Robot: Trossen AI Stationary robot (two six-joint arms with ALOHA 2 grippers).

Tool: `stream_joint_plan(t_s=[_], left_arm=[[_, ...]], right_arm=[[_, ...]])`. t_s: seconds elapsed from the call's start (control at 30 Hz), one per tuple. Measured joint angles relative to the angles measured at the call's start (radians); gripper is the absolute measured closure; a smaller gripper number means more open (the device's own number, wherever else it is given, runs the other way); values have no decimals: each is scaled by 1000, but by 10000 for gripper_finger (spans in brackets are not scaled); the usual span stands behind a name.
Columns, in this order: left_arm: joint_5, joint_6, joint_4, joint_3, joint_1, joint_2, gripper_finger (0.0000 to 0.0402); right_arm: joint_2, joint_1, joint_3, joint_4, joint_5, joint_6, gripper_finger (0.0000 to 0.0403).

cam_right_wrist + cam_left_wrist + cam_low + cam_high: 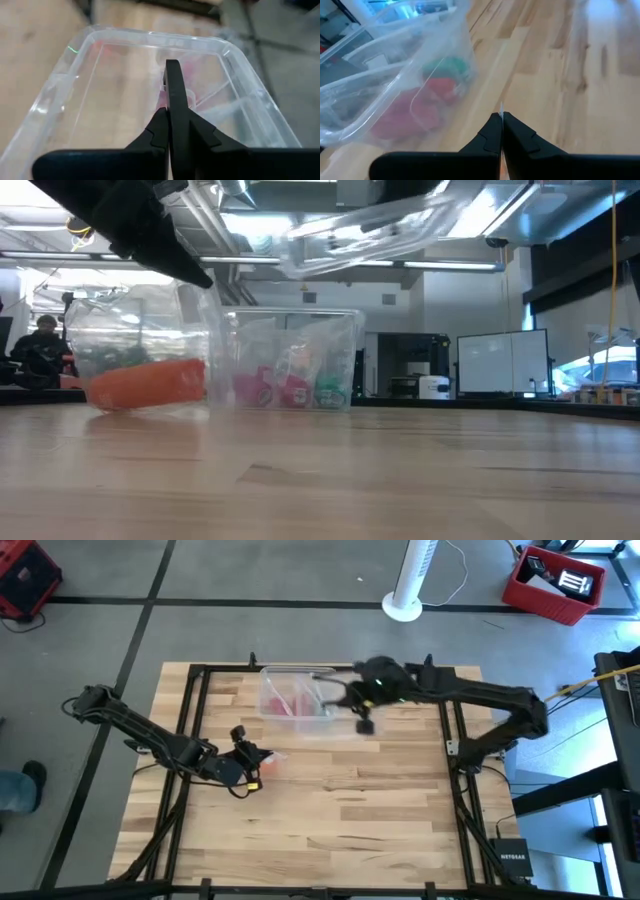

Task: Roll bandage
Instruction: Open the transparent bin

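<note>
The orange bandage [150, 385] is a stubby roll lying on its side on the table, inside a crumpled clear wrapper [140, 330]. It shows faintly in the high view [268, 758]. My left gripper [248, 753] is over it at the table's left, shut [501, 120] on the wrapper. A clear plastic box [295, 360] with red and green contents stands at the table's far middle [295, 705]. My right gripper [365, 722] is above the box, shut [170, 90] on its clear lid [370, 230]. My left gripper pinches a thin clear edge of the wrapper [501, 107] between its two fingertips, coming slanting down from above. The wrapper hangs below the fingers, and its lower part, with the roll in it, rests on the table. My right gripper is shut on the clear lid, and the fingers themselves hide the place of contact. The lid's rim [150, 37] spreads out ahead of the fingers. The lid is lifted clear above the box and tilted [400, 220].
Bare wooden tabletop [340, 810] spreads over the near and right parts of the table. A black frame [455, 740] runs along the table's sides. A person [40, 345] sits in the room far behind the table.
</note>
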Motion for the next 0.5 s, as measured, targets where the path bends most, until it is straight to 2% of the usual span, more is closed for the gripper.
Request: stream_joint_plan(t_s=[0.17, 0.33, 0.43, 0.5], left_arm=[[34, 45, 1, 70, -8, -8, 401], [39, 239, 2, 143, -12, -8, 401], [38, 348, 22, 200, -10, -8, 401], [14, 432, 120, 211, -3, -8, 401]], right_arm=[[-141, 122, -134, -74, 1, 141, 367], [-237, 249, -367, 25, 15, 280, 367], [-250, 307, -504, 60, 78, 364, 367], [-247, 345, -593, 135, 134, 409, 367]])
